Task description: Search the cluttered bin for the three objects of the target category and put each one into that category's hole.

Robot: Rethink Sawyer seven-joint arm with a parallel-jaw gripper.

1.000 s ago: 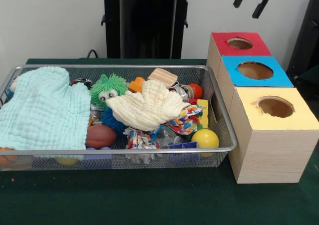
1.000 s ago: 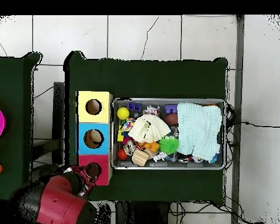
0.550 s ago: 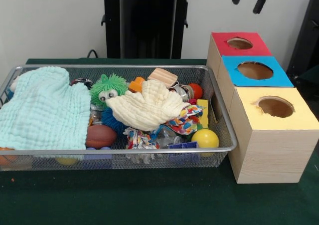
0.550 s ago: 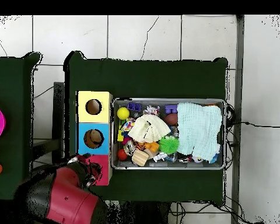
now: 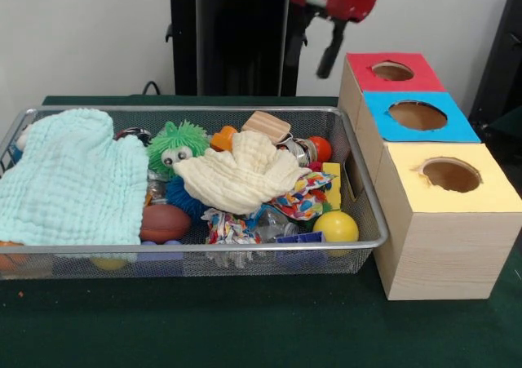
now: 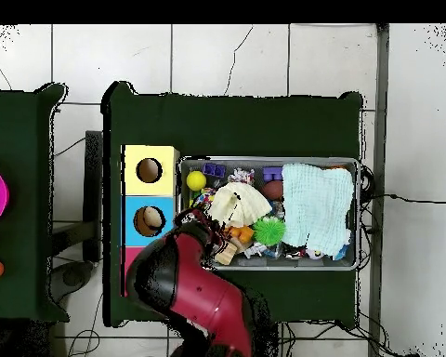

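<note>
Green table, wire bin (image 5: 359, 213); gripper (image 5: 314, 48) now over its corner, off red box (image 5: 391, 73), jaws released

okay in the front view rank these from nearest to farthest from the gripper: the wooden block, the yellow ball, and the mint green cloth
Measured from the gripper in the front view:
1. Wooden block, at the bin's far edge, just below it.
2. Yellow ball, in the bin's front corner beside the boxes.
3. Mint green cloth, at the bin's opposite end.

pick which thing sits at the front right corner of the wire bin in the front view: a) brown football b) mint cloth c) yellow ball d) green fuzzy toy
c: the yellow ball rests against the wire bin at its front right corner, nearest the yellow-topped box; the brown football, the green fuzzy toy and the mint cloth all lie further left.
</note>
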